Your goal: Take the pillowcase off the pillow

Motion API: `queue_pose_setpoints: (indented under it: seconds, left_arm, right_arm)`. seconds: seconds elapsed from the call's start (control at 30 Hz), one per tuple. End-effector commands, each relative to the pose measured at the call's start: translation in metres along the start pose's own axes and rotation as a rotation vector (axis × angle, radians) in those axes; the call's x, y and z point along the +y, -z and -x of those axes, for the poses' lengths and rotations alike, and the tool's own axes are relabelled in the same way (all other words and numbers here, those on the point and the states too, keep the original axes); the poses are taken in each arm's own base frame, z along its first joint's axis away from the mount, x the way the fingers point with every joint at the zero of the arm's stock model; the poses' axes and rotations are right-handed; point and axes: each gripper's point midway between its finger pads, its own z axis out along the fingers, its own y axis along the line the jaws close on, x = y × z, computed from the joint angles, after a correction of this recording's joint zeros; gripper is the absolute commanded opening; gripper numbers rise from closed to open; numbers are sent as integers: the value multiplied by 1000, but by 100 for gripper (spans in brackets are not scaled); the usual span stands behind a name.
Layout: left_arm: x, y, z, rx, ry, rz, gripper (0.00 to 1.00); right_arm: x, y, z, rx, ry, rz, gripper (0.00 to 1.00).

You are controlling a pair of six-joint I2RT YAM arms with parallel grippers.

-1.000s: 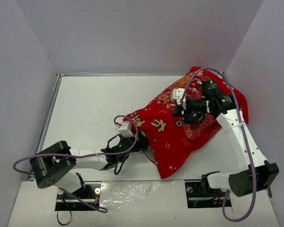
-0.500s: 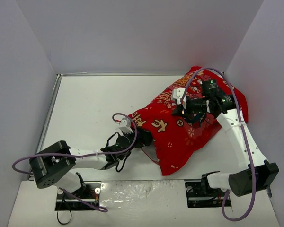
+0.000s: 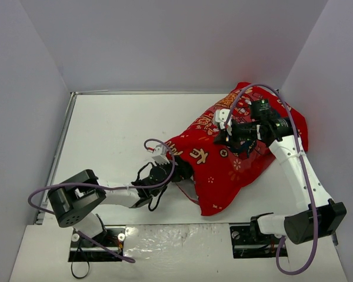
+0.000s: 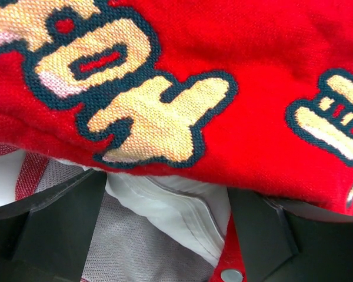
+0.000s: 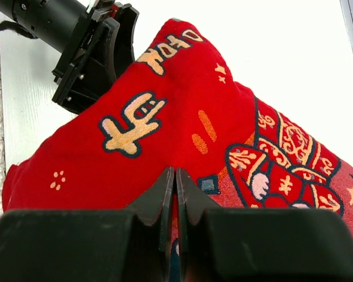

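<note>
White surface [image 3: 117,129] was seen under the pillowcase [image 3: 223,170], whose fabric was pinched in the shut right hand [image 5: 175,176]. A corner of the pillow [image 4: 170,205] was framed inside the left hand [image 4: 165,235], spread wide and gripping nothing; only white cloth should be clamped, with red kept above.

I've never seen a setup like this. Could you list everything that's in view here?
pillowcase: one, bright red with gold characters, right of the table's middle.
pillow: one, white, inside the pillowcase, showing at its open end.
table: one, white, between pale walls.
cables: two, purple, one along each arm.
left gripper: one, black, open, at the pillowcase's open end.
right gripper: one, black, shut on the pillowcase's top.
</note>
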Motion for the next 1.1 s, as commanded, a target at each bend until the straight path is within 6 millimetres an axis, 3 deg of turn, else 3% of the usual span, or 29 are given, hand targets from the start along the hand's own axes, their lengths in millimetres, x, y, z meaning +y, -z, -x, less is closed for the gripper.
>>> queue_pose_setpoints:
  seconds: [0.0,0.2,0.3,0.37,0.5,0.67,0.87,1.07]
  left_arm:
    - [-7,-2,19,-66,51,-1,82]
    - [22,14,20,-89,111,110,79]
    - [34,18,16,-79,117,161,66]
    - [39,19,16,-89,132,170,64]
    - [35,15,21,-112,157,144,65]
    - [34,6,23,-125,190,101,77]
    - [16,-21,27,-126,237,-6,78]
    - [-5,-40,32,-136,255,-94,48]
  right_arm:
    - [0,1,13,-55,10,7,0]
    - [-4,-2,9,-50,-14,-13,0]
    - [-8,-2,8,-45,-28,-33,0]
    - [-10,-3,7,-37,-38,-41,0]
    - [-15,-4,4,-20,-42,-59,0]
    - [-16,-9,1,-1,-46,-61,0]
    - [-11,-17,2,9,-44,-46,0]
    - [-5,-22,-5,25,-59,-35,0]
